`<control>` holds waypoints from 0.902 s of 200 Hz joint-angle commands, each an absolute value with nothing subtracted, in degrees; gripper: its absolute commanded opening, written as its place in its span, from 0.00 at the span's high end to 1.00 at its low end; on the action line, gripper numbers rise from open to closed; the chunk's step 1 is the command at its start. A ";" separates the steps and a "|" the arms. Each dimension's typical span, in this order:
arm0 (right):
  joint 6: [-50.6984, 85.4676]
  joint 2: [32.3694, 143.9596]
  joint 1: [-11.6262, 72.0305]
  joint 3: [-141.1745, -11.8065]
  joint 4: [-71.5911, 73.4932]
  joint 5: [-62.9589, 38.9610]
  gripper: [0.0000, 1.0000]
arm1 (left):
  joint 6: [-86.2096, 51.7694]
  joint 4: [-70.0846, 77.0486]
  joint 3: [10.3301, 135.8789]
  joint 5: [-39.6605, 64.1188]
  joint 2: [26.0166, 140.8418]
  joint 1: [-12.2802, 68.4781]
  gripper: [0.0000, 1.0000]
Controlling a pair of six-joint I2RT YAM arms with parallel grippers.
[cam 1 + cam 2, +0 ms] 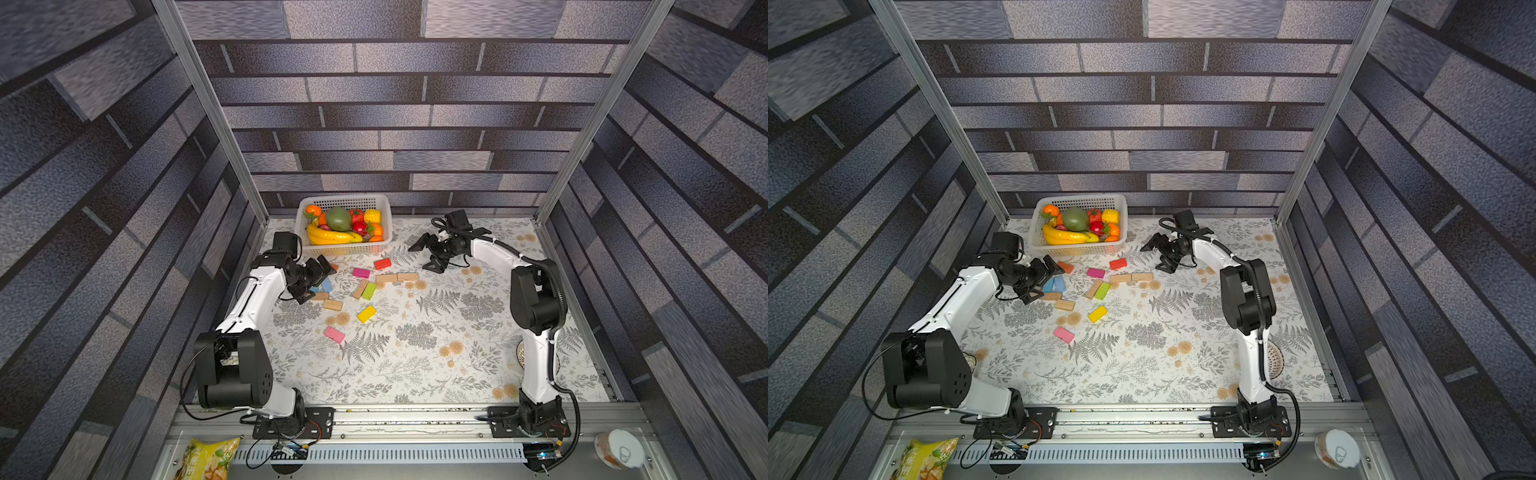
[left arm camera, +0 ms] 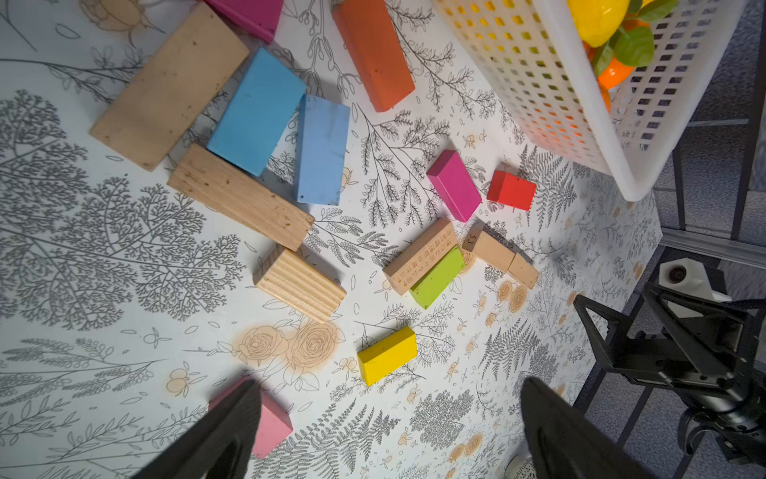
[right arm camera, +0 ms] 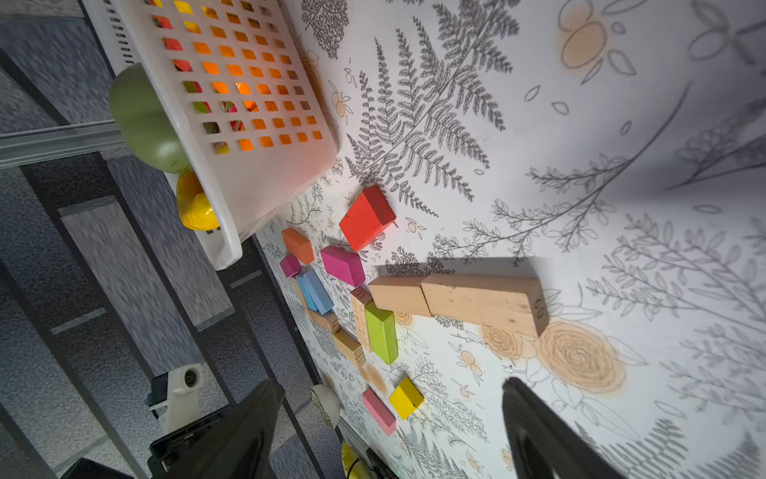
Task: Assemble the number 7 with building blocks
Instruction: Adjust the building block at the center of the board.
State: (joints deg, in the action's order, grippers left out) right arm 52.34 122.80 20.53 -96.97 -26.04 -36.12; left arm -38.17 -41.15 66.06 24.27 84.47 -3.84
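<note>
Building blocks lie scattered on the flowered cloth in front of the basket. Of the number 7 I see a short bar of two tan blocks end to end. A lettered tan block and a green one slant away below the bar's left end. Red, magenta, yellow and pink blocks lie loose. Blue blocks and more tan ones sit under my left gripper, which is open and empty. My right gripper hovers open just right of the bar, holding nothing.
A white basket of toy fruit stands at the back, close behind the blocks. A round perforated object sits by the right arm. A snack bag and a lidded cup lie beyond the front rail.
</note>
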 commanded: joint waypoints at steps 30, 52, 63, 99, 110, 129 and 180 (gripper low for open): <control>50.42 125.28 19.90 -95.28 -25.68 -36.90 0.13 | -36.66 -43.94 63.99 24.92 81.05 -5.89 0.00; 48.76 125.84 19.59 -95.23 -26.19 -36.18 0.13 | -36.39 -44.05 63.98 24.92 80.93 -5.98 0.00; 47.73 126.33 19.56 -95.45 -27.04 -35.69 0.13 | -36.29 -44.03 64.07 24.92 81.02 -5.98 0.00; 46.10 127.22 19.25 -94.75 -27.23 -34.38 0.13 | -36.01 -44.42 64.16 24.81 80.97 -5.97 0.00; 46.01 127.61 19.20 -94.75 -27.20 -34.41 0.13 | -35.86 -44.48 64.07 24.71 80.86 -5.98 0.00; 45.86 128.65 19.25 -95.17 -27.16 -34.79 0.13 | -35.77 -44.58 63.72 24.61 80.60 -5.98 0.00; 45.88 130.58 19.25 -96.37 -26.54 -35.02 0.13 | -35.60 -44.91 63.05 24.54 80.01 -6.41 0.00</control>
State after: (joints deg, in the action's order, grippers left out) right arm 46.63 128.57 19.68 -95.72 -25.41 -36.14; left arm -37.50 -43.11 64.10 24.23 81.80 -5.85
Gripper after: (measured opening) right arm 0.869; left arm 0.996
